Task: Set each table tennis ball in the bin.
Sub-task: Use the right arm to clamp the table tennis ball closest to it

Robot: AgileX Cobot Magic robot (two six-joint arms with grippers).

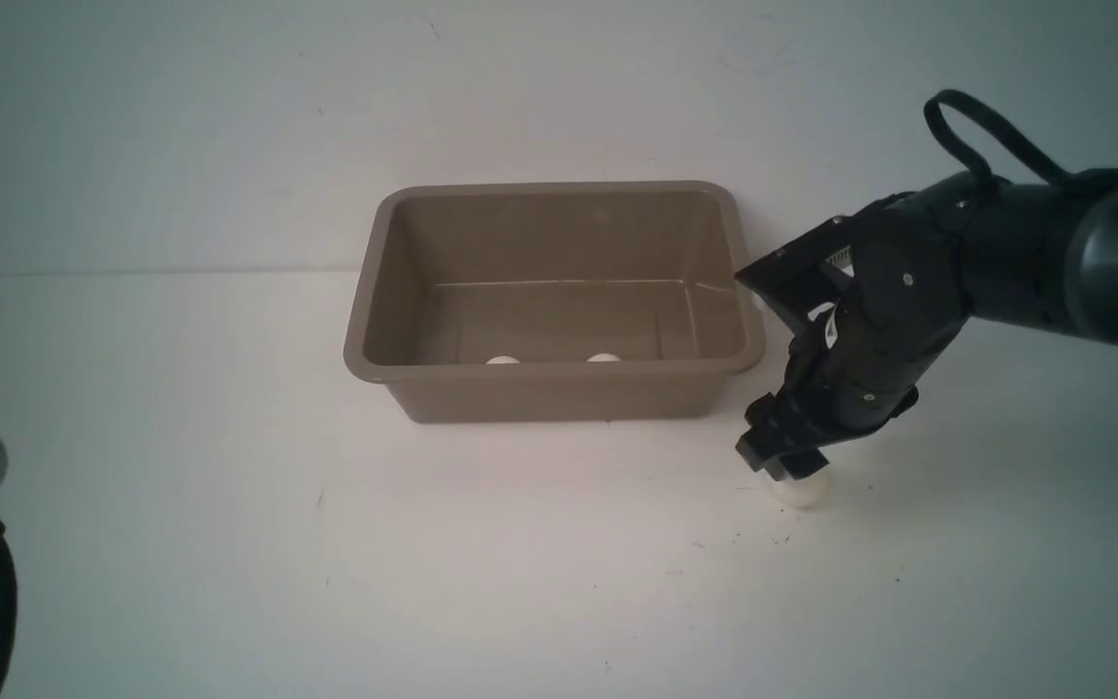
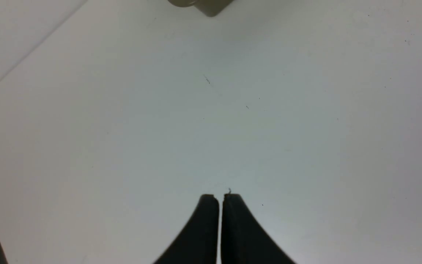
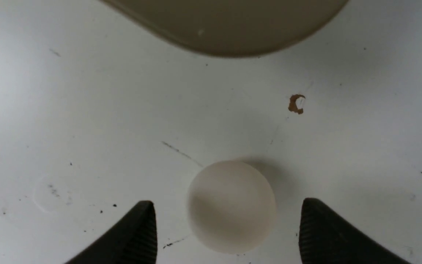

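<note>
Already two balls (image 1: 502, 360) (image 1: 603, 358) lie in the bin (image 1: 559, 189); right tool (image 3: 227, 202) spread around third ball (image 3: 232, 207), left tool (image 2: 220, 198) closed.

The bin (image 1: 559, 396) is plain taupe-brown all over, with a glossy sheen inside. Two balls (image 1: 502, 360) (image 1: 603, 358) at its lower inner edge are white. The third ball (image 3: 232, 207), low in the right wrist view, is matte off-white, shaded grey underneath. The table (image 1: 229, 505) is white, peppered with tiny dark specks and thin scratches, with one small rust-brown mark (image 3: 296, 104) at the upper right of the right wrist view. The wall (image 1: 180, 126) is pale grey-blue. The right gripper (image 3: 227, 207) is black with finely ribbed fingers (image 3: 141, 234). The left gripper (image 2: 220, 198) is plain black. The cable (image 1: 967, 126) at upper right is black.
</note>
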